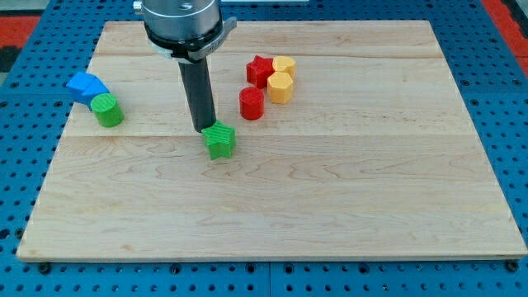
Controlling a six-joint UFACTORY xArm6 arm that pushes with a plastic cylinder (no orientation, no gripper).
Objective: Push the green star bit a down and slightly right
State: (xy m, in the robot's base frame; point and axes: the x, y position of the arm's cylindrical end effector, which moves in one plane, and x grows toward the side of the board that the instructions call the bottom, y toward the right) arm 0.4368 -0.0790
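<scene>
The green star (219, 140) lies a little to the view's left of the middle of the counter (346, 206), and everything else is best placed from it. My tip (203, 129) stands just above the star and slightly to its left, touching its upper-left edge or very nearly so; the rod hides the contact line, so I cannot be sure. That placing fits the job, I judge: a push from the upper left would send the star down and slightly right, where the boards lie bare. There is no hand on this arm, only the rod, so nothing is spread, pressed together or pinching. Up and to the right of the star sit a red cylinder (252, 104), a red star (260, 70) and two yellow blocks (281, 79), huddled close. Far to its left, near the counter's edge, a green cylinder (106, 110) rests against a blue block (87, 86).
</scene>
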